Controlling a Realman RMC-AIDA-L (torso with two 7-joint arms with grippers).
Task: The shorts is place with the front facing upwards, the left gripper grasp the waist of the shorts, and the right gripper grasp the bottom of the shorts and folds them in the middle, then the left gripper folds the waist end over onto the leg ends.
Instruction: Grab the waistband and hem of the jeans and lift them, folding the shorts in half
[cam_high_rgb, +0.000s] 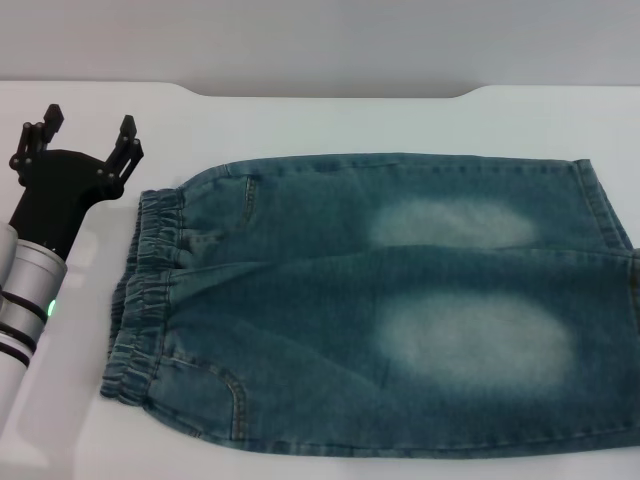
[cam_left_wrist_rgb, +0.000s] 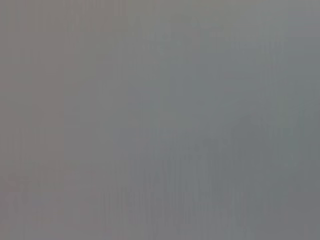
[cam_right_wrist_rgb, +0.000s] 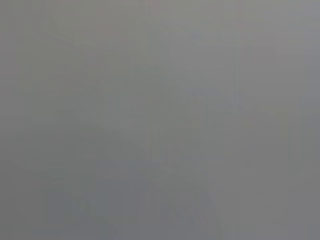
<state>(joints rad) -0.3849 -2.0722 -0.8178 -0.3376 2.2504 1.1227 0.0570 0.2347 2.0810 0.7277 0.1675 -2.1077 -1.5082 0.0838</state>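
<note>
The shorts lie flat on the white table, front up, with two pale faded patches on the legs. Their gathered elastic waist is at the left; the bottom of the shorts runs off the right edge of the head view. My left gripper hovers over the table at the far left, just beyond the waist's far corner and apart from the fabric, its black fingers open and empty. The right gripper is out of the head view. Both wrist views show only flat grey.
The white table stretches behind the shorts to a curved back edge. My left arm, with its green light, lies along the left edge of the head view.
</note>
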